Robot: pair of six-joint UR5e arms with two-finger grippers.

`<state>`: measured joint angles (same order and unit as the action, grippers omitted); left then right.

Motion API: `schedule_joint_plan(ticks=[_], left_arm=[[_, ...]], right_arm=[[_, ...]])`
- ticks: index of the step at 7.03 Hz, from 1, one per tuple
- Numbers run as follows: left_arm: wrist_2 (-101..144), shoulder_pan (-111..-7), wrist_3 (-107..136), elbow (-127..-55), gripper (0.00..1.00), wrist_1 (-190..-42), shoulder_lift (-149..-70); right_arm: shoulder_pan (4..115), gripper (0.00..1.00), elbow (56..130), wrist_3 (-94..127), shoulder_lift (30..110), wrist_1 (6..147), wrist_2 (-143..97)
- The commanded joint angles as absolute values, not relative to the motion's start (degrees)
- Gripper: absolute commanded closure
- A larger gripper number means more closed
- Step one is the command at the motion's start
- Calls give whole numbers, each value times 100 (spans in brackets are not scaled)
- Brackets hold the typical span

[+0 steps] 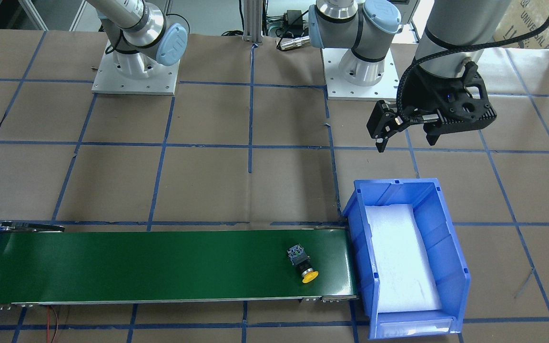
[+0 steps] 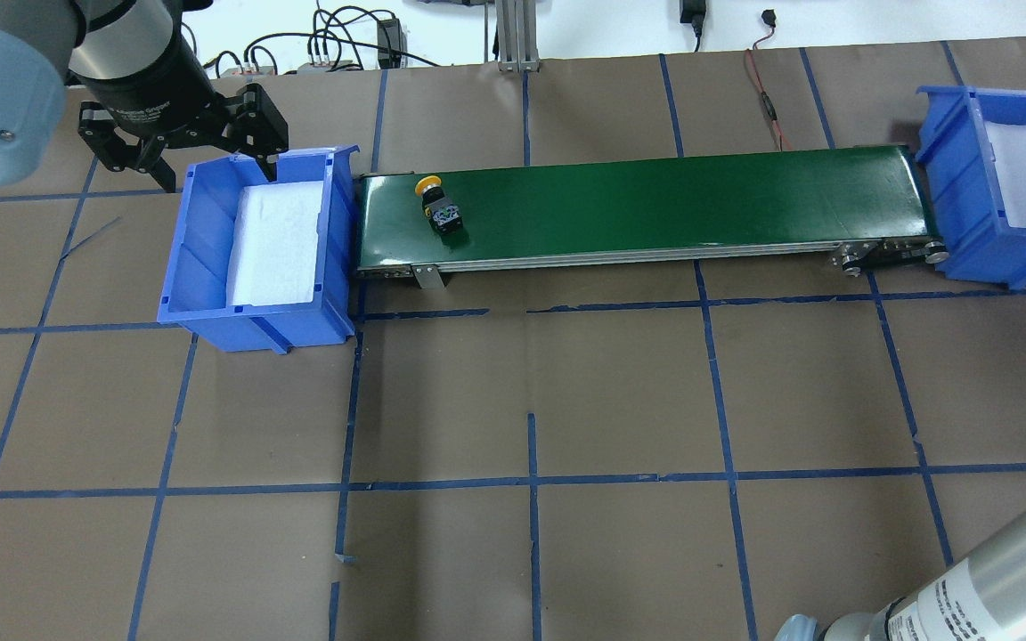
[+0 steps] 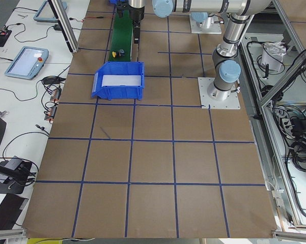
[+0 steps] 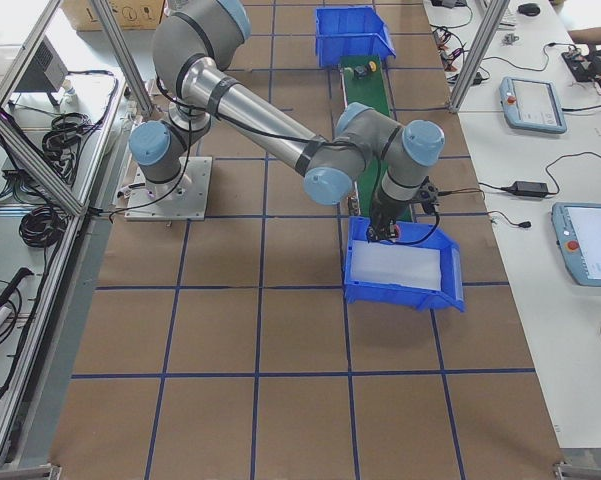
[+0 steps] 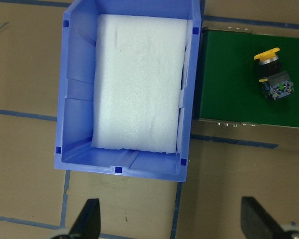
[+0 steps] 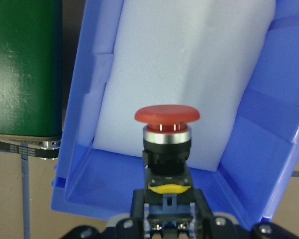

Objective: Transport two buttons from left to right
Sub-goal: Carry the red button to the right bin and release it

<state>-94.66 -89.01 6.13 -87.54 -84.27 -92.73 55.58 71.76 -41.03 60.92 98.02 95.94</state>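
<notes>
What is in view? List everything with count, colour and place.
belt: one, green, between the bins
bins: two, blue, left bin and right bin at the belt ends
foam pads: two, white, one inside each bin
yellow button: one, yellow cap, lying on the belt near the left bin
red button: one, red cap, held above the right bin
table: one, brown with blue tape lines, under everything
left fingers: two, black, open and empty, raised near the left bin
right fingers: two, black, shut on the red button

Yellow button [image 2: 438, 205] on green belt [image 2: 655, 200], near a blue bin [image 2: 208, 233]
</notes>
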Motion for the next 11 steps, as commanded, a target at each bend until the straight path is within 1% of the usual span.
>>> schedule_joint_plan(ticks=[1,9,10,11], left_arm=[[-9449,-8903,606,-8737,0,-8429,-9237],[-9141,-8877,615,-8623,0,-8376,-9307],[-9184,-8886,615,-8605,0,-8376,-9299],[-9185,-8886,615,-8604,0,-8393,-9273]], right_arm=[[5528,92,7102,-4078,5644,10237,9502],[5528,92,7110,-4025,5159,10327,9466],[5528,91,7119,-4025,5159,10327,9475],[5528,86,7119,-4034,5142,10318,9475]])
